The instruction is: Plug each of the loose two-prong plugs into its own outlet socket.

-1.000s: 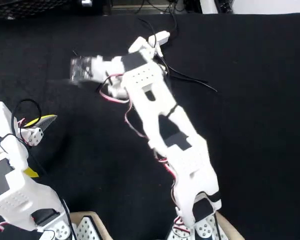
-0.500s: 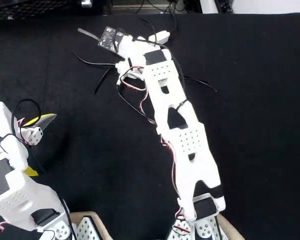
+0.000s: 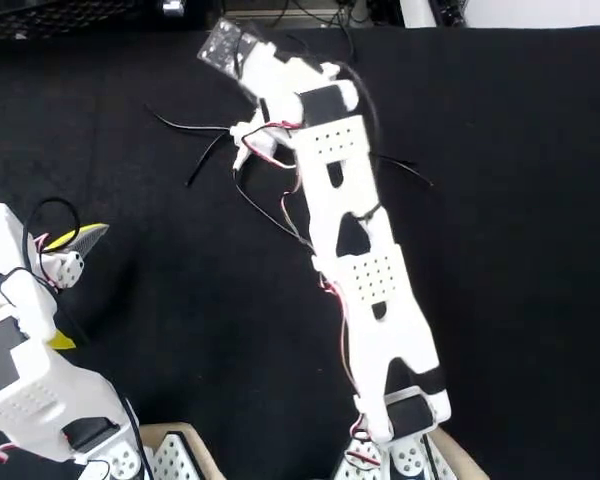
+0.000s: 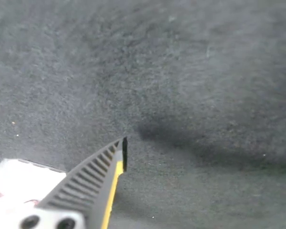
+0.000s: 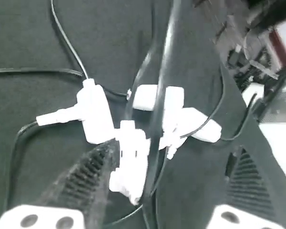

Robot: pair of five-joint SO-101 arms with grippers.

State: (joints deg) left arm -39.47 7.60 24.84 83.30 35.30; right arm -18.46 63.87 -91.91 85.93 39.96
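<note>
Swung away from the desk's left side, the right arm now stretches to the far edge, its tool point(image 3: 223, 43) a little farther out than half a second ago. The left arm has kept its place.

In the right wrist view the white plugs point(image 5: 93, 114) and sockets point(image 5: 181, 117) lie bunched together on the black desk point(image 3: 500, 250) at that far edge, pieces touching. Whether any plug is seated I cannot tell. Thin black cords point(image 5: 62, 38) trail off from them, and a thicker cable point(image 5: 167, 47) crosses over the bunch. The right tool is open, its ribbed fingers point(image 5: 86, 176) spread wide to either side of the bunch, gripping nothing.

More cords point(image 3: 195, 130) run across the cloth left of that arm. The left tool point(image 3: 83, 238) sits near the left edge, open and empty, over bare cloth.
</note>
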